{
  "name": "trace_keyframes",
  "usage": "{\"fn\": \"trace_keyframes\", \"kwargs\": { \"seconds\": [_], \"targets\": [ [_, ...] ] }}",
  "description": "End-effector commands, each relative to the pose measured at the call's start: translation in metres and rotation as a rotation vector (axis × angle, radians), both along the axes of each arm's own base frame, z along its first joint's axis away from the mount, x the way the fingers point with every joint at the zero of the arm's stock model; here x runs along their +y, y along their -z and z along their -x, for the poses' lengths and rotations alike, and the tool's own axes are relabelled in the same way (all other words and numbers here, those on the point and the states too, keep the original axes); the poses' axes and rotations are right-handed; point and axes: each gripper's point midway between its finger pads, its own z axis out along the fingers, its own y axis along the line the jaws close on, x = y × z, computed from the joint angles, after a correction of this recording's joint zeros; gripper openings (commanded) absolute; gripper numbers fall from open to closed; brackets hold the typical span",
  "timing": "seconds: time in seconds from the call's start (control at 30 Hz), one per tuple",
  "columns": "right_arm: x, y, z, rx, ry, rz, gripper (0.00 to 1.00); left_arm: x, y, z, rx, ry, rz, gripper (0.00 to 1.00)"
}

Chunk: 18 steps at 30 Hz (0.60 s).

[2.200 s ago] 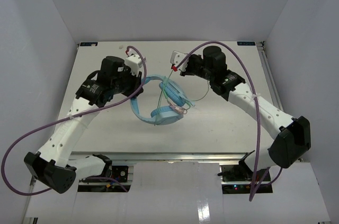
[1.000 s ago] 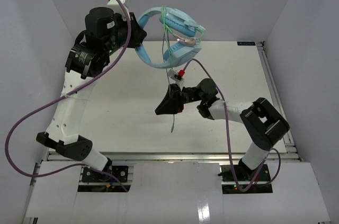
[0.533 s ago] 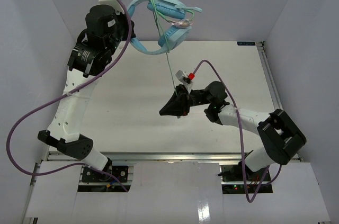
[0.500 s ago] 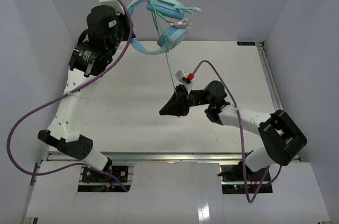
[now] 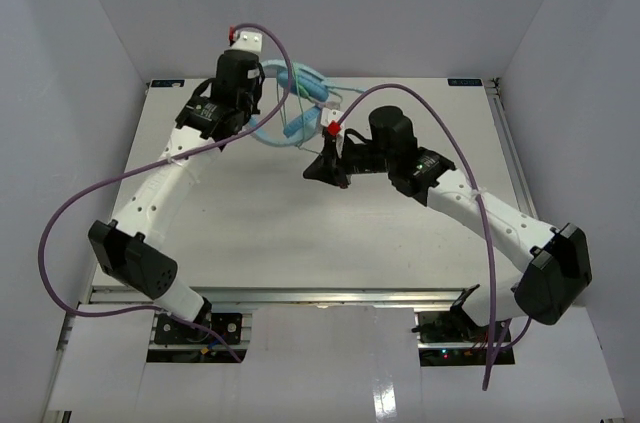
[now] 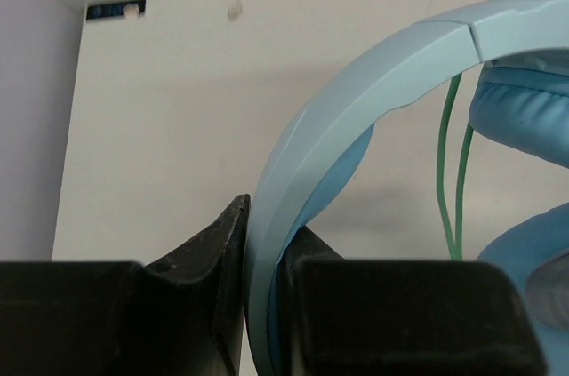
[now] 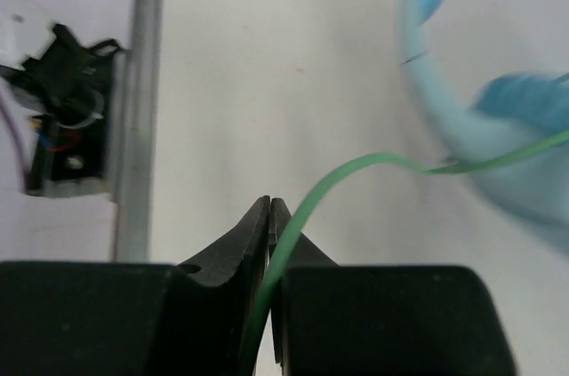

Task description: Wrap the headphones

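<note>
Just nipped the pale-green cable point(image 7: 356, 163) in the right gripper point(image 7: 269, 216), jaws pressed together. Beyond, clamping the headband point(image 6: 356, 100) in the left gripper point(image 6: 247, 243). Holding the headphones point(image 5: 305, 83) high over the far desk point(image 5: 250, 233), probably ready for winding.

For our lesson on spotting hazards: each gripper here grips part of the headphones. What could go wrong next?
1. The right gripper pinches the thin green cable, so a tug may pull the cable free or strain it.
2. The left gripper clamps just the headband, so the earcups could swing or twist.
</note>
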Motion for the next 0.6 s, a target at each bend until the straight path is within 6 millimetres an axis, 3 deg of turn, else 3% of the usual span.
{"fn": "trace_keyframes", "kwargs": {
  "seconds": [0.0,0.1,0.27,0.33,0.4,0.57],
  "targets": [
    [-0.060,0.015,-0.033,-0.427,0.167,0.440,0.08,-0.012,0.053,0.009,0.120,0.078,0.003,0.00],
    [-0.075,0.013,-0.047,-0.601,0.240,0.572,0.08,-0.027,0.097,0.023,0.244,0.163,0.012,0.00],
    [-0.083,0.023,-0.059,-0.879,0.281,0.741,0.08,-0.070,0.128,0.054,0.394,0.384,0.032,0.00],
    [-0.081,0.017,-0.064,-0.970,0.295,0.748,0.08,-0.082,0.130,0.066,0.424,0.452,0.059,0.00],
    [-0.081,0.025,-0.066,-1.012,0.282,0.762,0.08,-0.101,0.124,0.084,0.445,0.584,0.120,0.00],
    [-0.073,0.022,-0.072,-1.134,0.285,0.723,0.08,-0.120,0.116,0.122,0.523,0.763,0.213,0.00]
  ]
}}
